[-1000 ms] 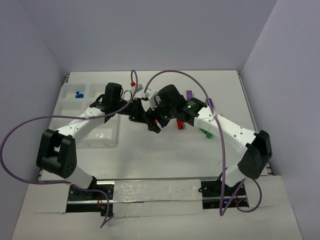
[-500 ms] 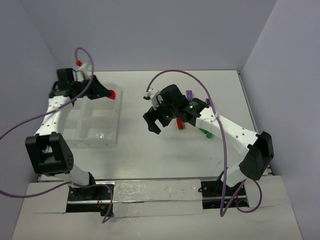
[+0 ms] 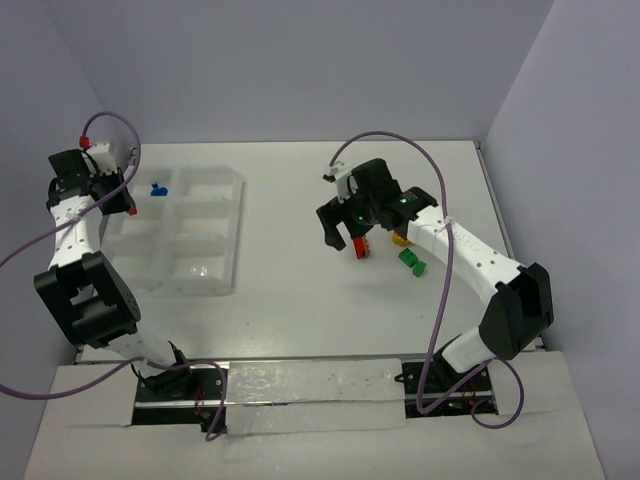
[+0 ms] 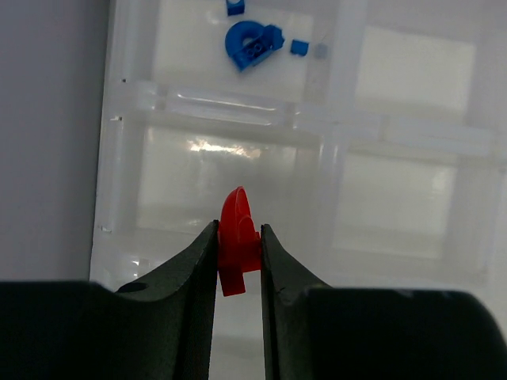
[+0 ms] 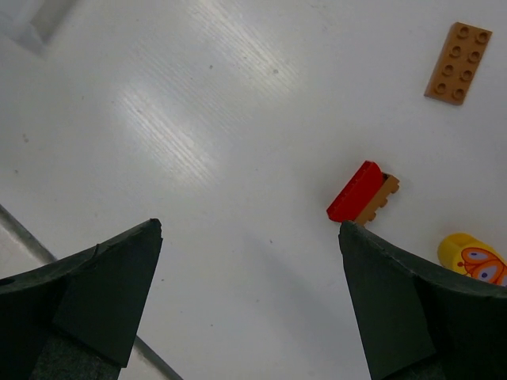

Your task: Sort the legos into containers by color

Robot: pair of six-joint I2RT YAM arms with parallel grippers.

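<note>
Now, the left hand pinches a rounded red piece above the tray, over an edge compartment that shows no pieces. Best move, I'd say: dip lower, centre it inside those walls, then let go, well off the neighbouring compartment holding the blue pieces. Right hand hangs spread wide, gripping nothing, over the surface near a red brick.

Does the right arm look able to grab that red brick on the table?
Probably yes: the right end effector hangs open close to the red brick, nothing between them, though a tan piece sits against it.
</note>
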